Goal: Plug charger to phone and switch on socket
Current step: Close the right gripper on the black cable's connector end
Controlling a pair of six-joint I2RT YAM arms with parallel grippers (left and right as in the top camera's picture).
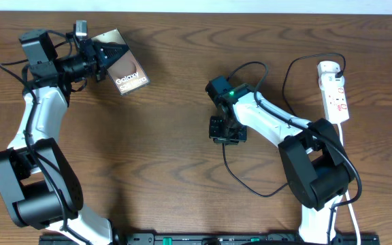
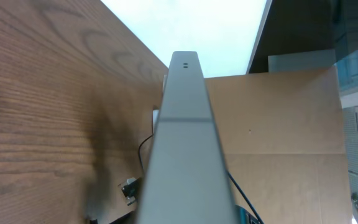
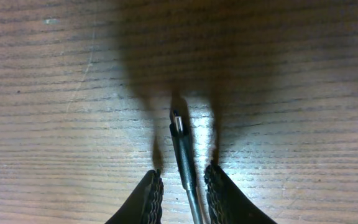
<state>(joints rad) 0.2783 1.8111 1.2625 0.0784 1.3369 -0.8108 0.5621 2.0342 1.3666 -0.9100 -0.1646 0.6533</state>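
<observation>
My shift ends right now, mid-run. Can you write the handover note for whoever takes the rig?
Left pincer: shut on the dark slab phone with white Galaxy lettering, at the table's far left.
Right pincer: open, pads either side of the thin black charger cable. Its connector tip lies on the wooden table, mid-scene.
White power strip: far right, switch state unreadable.
Done: phone grasped.
Left: grip the connector, plug it into the phone, switch the strip on.

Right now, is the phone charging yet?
Not yet. Done: the left jaws grip the phone. In hand: the right jaws stand either side of the cable tip, not pinching it yet. Left: plug it into the phone, then switch on the power strip.
</observation>
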